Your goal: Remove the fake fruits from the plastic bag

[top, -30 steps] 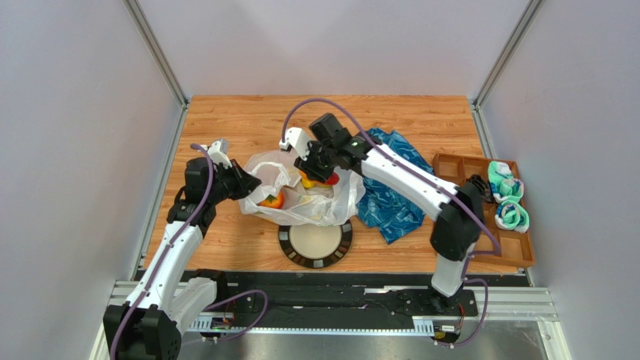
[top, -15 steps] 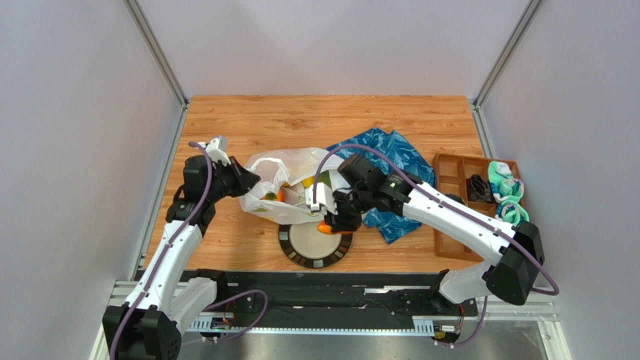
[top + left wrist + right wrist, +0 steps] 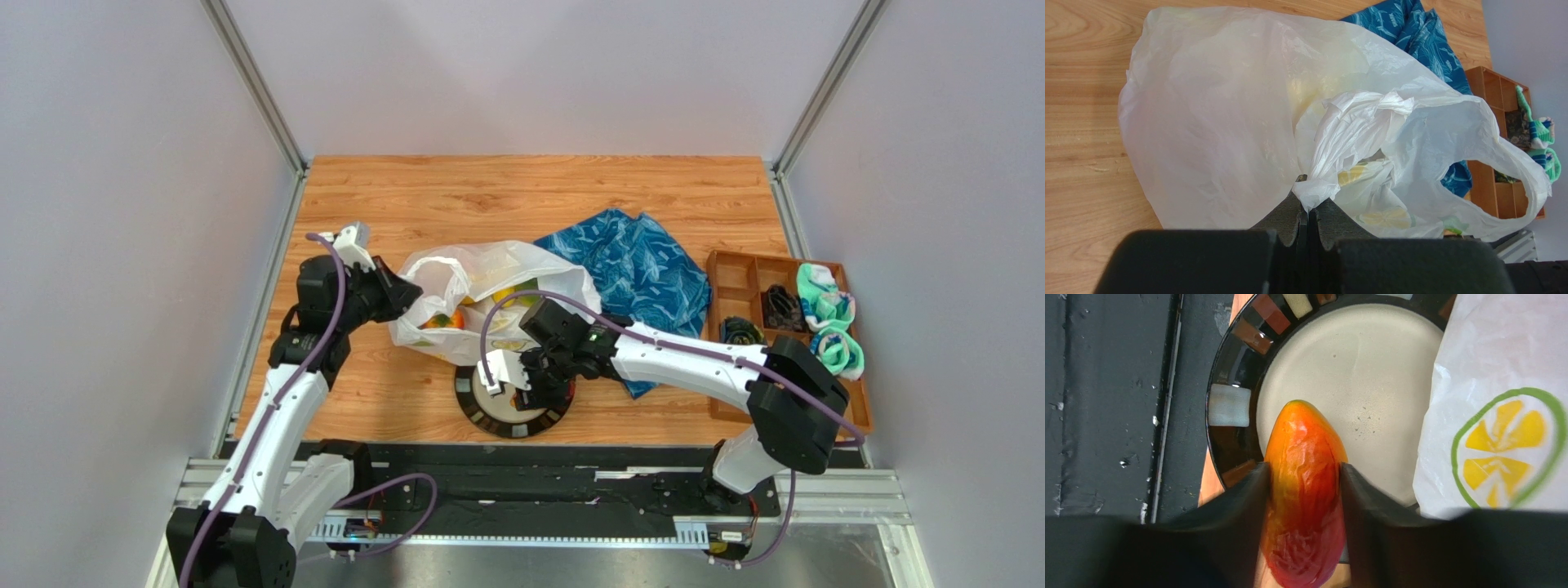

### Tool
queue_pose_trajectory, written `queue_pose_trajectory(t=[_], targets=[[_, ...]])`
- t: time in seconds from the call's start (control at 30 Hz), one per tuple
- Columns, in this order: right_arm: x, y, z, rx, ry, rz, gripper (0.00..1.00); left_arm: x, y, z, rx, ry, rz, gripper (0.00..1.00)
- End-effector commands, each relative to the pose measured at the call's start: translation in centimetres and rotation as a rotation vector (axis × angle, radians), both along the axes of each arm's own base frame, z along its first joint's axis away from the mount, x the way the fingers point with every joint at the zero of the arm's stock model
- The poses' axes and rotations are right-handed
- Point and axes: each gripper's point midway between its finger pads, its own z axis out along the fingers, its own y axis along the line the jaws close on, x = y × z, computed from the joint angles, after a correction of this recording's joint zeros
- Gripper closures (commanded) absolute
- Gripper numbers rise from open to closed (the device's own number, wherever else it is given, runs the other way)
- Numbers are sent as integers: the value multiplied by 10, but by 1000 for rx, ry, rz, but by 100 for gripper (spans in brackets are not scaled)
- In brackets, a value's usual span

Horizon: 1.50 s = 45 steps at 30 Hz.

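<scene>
A red-orange mango-shaped fake fruit point(image 3: 1306, 502) sits between the fingers of my right gripper point(image 3: 1304, 471), which is opening to let it go. It hangs just over the black-rimmed round plate point(image 3: 1229, 404). From above, the right gripper point(image 3: 530, 382) is over the plate point(image 3: 472, 410), in front of the plastic bag point(image 3: 503, 276). My left gripper point(image 3: 1310, 208) is shut on a bunched fold of the white bag point(image 3: 1217, 110) at its left side. Orange and green fruits point(image 3: 449, 321) show in the bag's mouth.
A blue patterned cloth point(image 3: 638, 276) lies right of the bag. A brown compartment tray point(image 3: 846, 410) with teal and black items stands at the right edge. A yellow and green citrus print point(image 3: 1508, 444) marks the bag beside the plate. A black rail point(image 3: 1112, 404) borders the near edge.
My right gripper has carried the mango-shaped fruit out of the bag and toward the near edge, over the plate. The left gripper has kept its hold on the bag.
</scene>
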Motion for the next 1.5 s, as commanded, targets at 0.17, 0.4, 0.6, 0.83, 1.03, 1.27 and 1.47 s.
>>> queue_pose_trajectory(t=[0.17, 0.4, 0.6, 0.83, 1.03, 1.27, 1.47], targets=[[3, -6, 116, 85, -15, -29, 0, -1, 0, 16, 17, -59, -28, 100], [84, 22, 203, 377, -165, -278, 14, -3, -14, 20, 46, -113, -169, 100], [146, 20, 130, 231, -117, -369, 56, -8, -15, 10, 105, -86, -268, 100], [162, 13, 113, 189, -112, -295, 70, 0, -2, 9, 140, -32, -289, 100], [188, 7, 66, 68, -93, -342, 68, 11, -4, 18, 133, -75, -297, 100], [226, 2, 33, -32, -82, -441, 46, 2, -9, 21, 84, -71, -297, 100], [243, -8, 29, -63, -105, -465, 30, 0, -8, 17, 80, -80, -283, 100]])
